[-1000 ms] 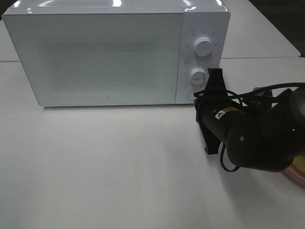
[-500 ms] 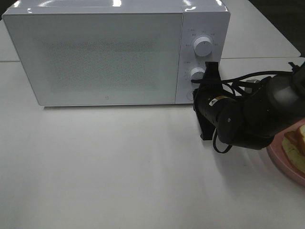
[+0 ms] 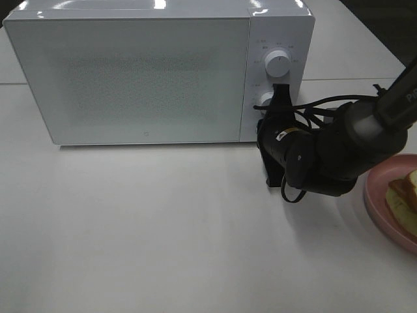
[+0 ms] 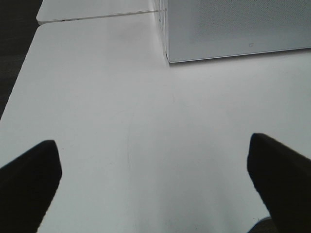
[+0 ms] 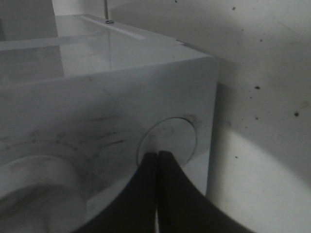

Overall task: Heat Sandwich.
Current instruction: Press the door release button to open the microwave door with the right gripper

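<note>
The sandwich (image 3: pixel 405 197), toasted slices with an orange-brown crust, lies on a round pink plate (image 3: pixel 378 190) at the table's right edge, partly cut off by the frame. The white microwave (image 3: pixel 143 72) stands at the back with its door closed. My right gripper (image 3: pixel 262 126) is shut and holds nothing. In the right wrist view, the right gripper (image 5: pixel 158 154) has its tips pressed together against the round button (image 5: pixel 175 136) low on the control panel. My left gripper (image 4: pixel 153 145) is open over bare table, with the microwave's corner (image 4: pixel 167 58) ahead of it.
Two white knobs (image 3: pixel 278 64) sit on the microwave's panel, the lower one (image 5: pixel 39 194) right beside my right gripper. Black cables (image 3: pixel 326 107) loop off the right arm. White table (image 3: pixel 163 228) stretches in front of the microwave.
My right arm has moved left toward the microwave's panel, uncovering the plate and sandwich. Its shut tips now sit at the round button. The left gripper stays open.
</note>
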`<control>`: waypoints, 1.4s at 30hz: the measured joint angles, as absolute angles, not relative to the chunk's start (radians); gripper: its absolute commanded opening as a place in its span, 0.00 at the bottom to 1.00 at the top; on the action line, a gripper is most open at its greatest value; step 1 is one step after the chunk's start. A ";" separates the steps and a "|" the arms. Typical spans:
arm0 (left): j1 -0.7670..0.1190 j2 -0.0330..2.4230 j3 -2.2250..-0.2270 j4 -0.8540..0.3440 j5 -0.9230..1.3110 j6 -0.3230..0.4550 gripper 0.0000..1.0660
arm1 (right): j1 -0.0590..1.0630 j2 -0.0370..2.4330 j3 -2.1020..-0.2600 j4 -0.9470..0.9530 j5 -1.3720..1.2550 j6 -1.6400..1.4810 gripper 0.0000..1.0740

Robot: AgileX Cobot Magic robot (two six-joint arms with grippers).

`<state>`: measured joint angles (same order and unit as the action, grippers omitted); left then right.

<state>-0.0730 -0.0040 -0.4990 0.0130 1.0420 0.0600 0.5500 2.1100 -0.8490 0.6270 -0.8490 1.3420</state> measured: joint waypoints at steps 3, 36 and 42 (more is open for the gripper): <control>-0.073 -0.004 -0.499 0.013 1.042 0.060 0.95 | 0.550 2.126 -0.857 0.635 -0.849 1.342 0.00; -0.073 -0.004 -0.499 0.014 1.042 0.060 0.95 | 0.541 2.190 -0.914 0.676 -0.927 1.330 0.01; -0.073 -0.004 -0.499 0.014 1.042 0.060 0.95 | 0.541 2.192 -0.915 0.677 -0.925 1.330 0.00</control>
<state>-0.0730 -0.0040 -0.4990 0.0140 1.0420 0.0600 0.5410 2.1920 -0.9150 0.6770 -0.9250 1.3300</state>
